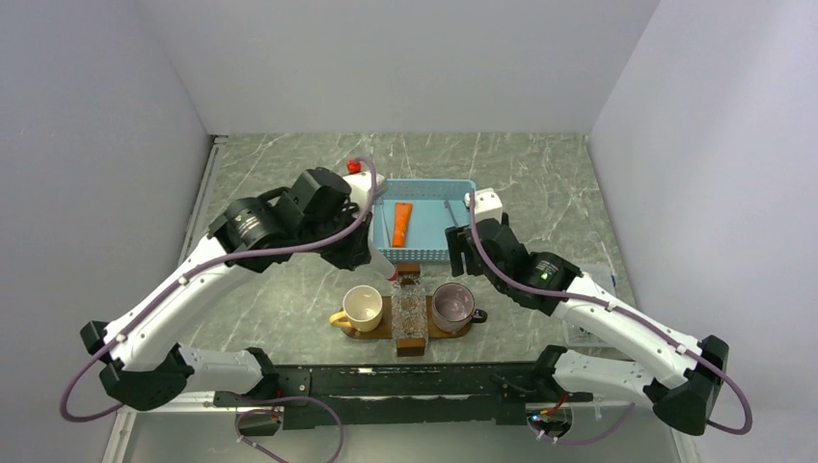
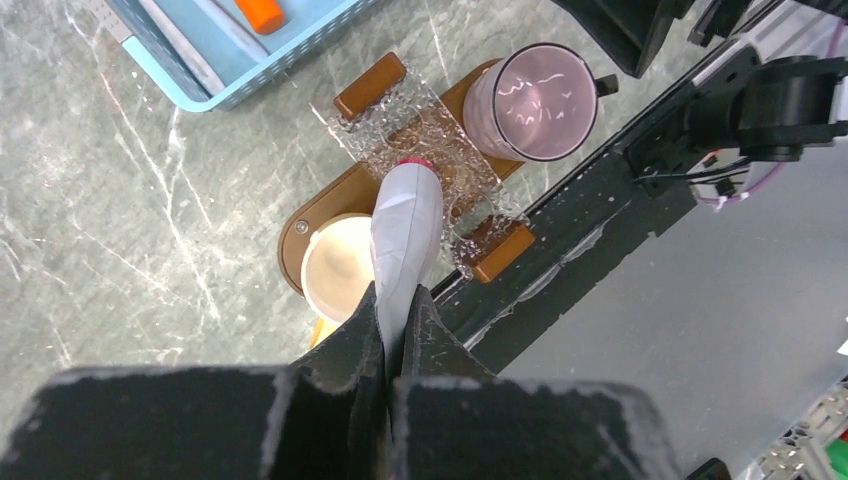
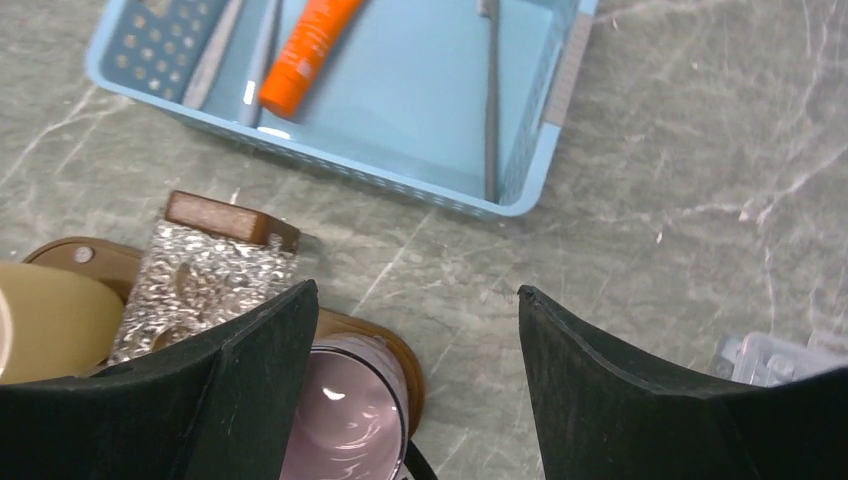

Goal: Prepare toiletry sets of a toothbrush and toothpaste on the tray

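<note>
The dark-brown tray (image 1: 374,335) lies near the front edge and carries a cream cup (image 1: 363,306), a clear plastic box (image 1: 409,313) and a pink cup (image 1: 452,306). My left gripper (image 2: 398,292) is shut on a white toothpaste tube (image 2: 405,225) with a pink cap, held above the cream cup (image 2: 338,265) and the tray (image 2: 345,190). My right gripper (image 3: 416,290) is open and empty, above the table beside the pink cup (image 3: 345,420). Thin grey sticks (image 3: 262,50) and a flat orange tube (image 3: 305,50) lie in the light-blue basket (image 3: 545,120).
The basket (image 1: 424,183) stands just behind the tray, between both arms. A white object with a red top (image 1: 357,170) sits behind the left arm. A clear plastic piece (image 3: 770,355) lies on the table at the right. Grey walls enclose the table.
</note>
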`<state>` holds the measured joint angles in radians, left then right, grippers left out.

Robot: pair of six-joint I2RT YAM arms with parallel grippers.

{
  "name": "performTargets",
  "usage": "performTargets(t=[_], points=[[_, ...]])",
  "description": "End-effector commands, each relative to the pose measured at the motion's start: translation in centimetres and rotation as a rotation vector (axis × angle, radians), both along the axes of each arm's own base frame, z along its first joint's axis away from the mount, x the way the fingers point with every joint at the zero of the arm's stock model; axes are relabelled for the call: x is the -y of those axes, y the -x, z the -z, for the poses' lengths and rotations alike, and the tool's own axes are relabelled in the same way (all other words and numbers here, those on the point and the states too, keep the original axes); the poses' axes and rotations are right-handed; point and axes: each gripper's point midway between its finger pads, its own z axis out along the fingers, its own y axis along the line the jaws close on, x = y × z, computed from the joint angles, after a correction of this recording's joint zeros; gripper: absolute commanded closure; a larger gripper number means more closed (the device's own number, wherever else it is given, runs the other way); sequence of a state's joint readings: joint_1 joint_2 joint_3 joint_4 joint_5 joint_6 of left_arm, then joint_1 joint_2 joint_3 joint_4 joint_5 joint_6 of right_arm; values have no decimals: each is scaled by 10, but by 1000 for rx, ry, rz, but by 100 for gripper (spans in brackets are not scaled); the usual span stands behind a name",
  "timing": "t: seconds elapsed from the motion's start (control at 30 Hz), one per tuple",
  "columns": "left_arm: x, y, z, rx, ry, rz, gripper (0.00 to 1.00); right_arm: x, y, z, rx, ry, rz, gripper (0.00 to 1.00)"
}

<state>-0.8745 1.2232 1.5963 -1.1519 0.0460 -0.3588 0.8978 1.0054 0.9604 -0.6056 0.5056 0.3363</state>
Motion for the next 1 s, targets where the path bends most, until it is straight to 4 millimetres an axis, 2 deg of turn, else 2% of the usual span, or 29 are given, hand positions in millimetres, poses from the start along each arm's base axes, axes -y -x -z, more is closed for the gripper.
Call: performTargets(t=[0.0,0.1,0.37,0.63,0.97], points=[[12,-6,-14,63,-9,34,100,19,-3,16,-41,-62,117,24],[23,-9,-10,69,-48,42,100,31,-7,28,-65,-84,177,24],[48,-16,-5,133,-232,68,100,48,-8,53,-107,-140,295,24],[56,-29,16,173,-362,45,100,46,-2,66,-133,-173,292,21],[72,-32,40,141,-377,65,100,46,2,74,-134,-189,273,21]])
